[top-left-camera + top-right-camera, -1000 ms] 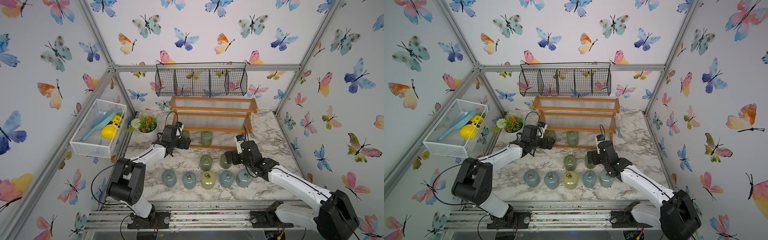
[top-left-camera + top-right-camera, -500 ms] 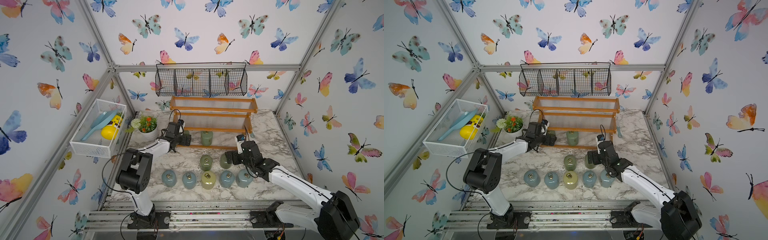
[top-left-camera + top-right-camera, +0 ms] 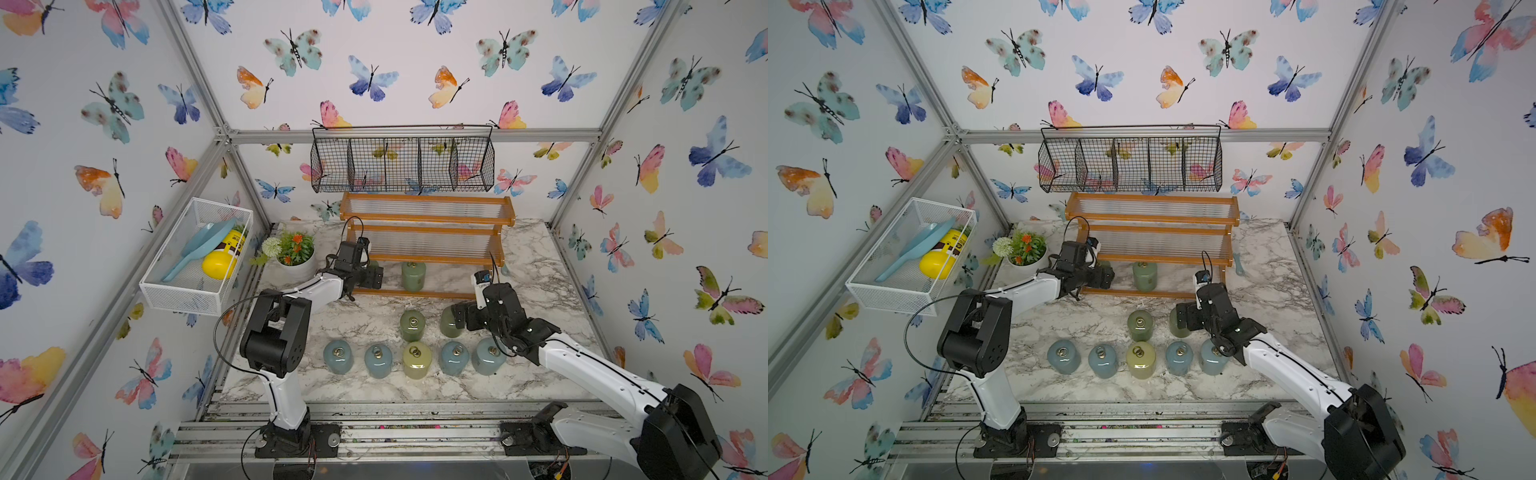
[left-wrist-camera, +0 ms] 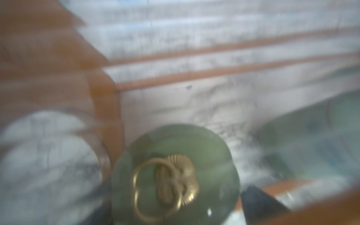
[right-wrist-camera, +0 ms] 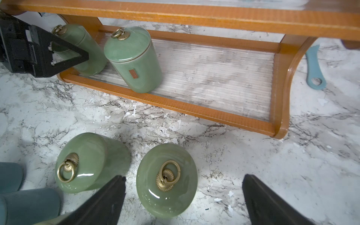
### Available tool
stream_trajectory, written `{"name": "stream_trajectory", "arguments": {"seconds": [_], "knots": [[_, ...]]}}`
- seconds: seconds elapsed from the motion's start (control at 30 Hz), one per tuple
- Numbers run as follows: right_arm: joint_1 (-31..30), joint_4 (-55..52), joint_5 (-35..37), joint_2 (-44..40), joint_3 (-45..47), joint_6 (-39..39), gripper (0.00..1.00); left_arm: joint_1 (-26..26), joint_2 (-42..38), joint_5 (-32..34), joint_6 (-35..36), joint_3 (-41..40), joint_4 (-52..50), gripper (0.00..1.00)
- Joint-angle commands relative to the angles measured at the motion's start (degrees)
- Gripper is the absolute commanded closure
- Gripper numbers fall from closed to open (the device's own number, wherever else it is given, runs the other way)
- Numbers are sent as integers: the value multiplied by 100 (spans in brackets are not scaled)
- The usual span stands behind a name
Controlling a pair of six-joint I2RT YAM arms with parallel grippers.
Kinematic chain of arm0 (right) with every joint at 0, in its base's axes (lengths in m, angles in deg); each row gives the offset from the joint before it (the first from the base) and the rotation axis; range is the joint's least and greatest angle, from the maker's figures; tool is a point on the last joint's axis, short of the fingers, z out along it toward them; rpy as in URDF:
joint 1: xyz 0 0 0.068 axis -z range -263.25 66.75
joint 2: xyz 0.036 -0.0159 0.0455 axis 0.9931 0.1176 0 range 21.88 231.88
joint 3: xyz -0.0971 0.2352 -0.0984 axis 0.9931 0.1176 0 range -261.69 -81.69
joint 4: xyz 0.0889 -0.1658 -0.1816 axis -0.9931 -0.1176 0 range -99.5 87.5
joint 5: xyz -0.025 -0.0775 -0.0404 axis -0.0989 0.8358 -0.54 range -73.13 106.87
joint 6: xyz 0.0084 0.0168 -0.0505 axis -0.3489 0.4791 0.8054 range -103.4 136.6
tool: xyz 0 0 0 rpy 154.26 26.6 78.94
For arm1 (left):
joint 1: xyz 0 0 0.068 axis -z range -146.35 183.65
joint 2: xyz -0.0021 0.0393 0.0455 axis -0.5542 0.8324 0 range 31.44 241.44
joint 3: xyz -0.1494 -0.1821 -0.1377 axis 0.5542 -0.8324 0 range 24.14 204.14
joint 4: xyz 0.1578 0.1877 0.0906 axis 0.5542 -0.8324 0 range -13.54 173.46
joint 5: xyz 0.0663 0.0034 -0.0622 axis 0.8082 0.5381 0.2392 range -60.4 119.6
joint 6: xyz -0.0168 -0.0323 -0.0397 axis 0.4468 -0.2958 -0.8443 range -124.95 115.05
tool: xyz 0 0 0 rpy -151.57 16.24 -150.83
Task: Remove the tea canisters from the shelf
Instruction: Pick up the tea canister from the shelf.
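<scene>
The orange-brown shelf (image 3: 428, 208) stands at the back of the marble table. Two sage green tea canisters remain on its bottom tier: one near the middle (image 3: 413, 274) (image 5: 134, 58), one at the left end (image 5: 78, 50). My left gripper (image 3: 374, 276) (image 4: 174, 190) is open with that left-end canister (image 4: 175, 175) between its jaws; this view is blurred. My right gripper (image 3: 453, 320) (image 5: 183, 177) stands open over a green canister (image 5: 167, 181) on the table, next to another green one (image 3: 412, 326). Several more canisters, blue (image 3: 338, 356) and yellow-green (image 3: 417, 359), line the front.
A black wire basket (image 3: 401, 164) hangs above the shelf. A white mesh basket (image 3: 195, 257) on the left wall holds a yellow bottle and a blue scoop. A white flower pot (image 3: 295, 253) sits left of the shelf. A blue tool (image 5: 313, 70) lies right of the shelf.
My left gripper has reached further into the shelf's left end, over the canister there, and its jaws have narrowed a little. The right arm has not moved.
</scene>
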Motion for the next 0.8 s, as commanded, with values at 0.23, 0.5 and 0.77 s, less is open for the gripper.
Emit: {"name": "stream_trajectory", "arguments": {"seconds": [0.23,0.5,0.77], "knots": [[-14,-144,87,-76,79,-95,0,-11,-81,-359,227,-44,332,16],[-9,-164,131,-142,122,-101,0,-2,-472,-423,193,-437,449,20],[-9,-141,83,-102,120,-86,0,-2,-1336,-245,310,-1043,410,20]]}}
